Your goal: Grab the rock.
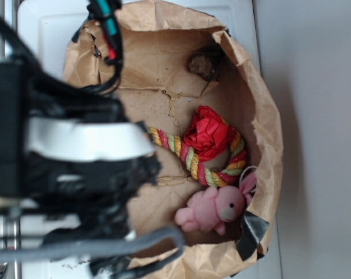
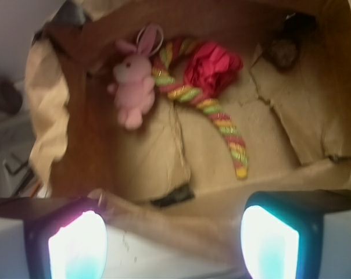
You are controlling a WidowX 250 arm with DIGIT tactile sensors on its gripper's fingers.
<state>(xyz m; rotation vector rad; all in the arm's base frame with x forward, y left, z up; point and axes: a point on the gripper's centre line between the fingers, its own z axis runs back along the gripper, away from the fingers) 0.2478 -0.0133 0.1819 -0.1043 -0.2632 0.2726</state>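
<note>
With its fingers spread wide above the near rim of the crumpled brown paper bag (image 2: 47,116), the hand (image 2: 174,247) should cross to the far corner where the small dark brown rough rock (image 2: 282,52) sits, clearing the red ruffled fabric ball (image 2: 213,67).

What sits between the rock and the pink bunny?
The red fabric ball and the rope lie between the rock and bunny, clearest in the exterior view.
</note>
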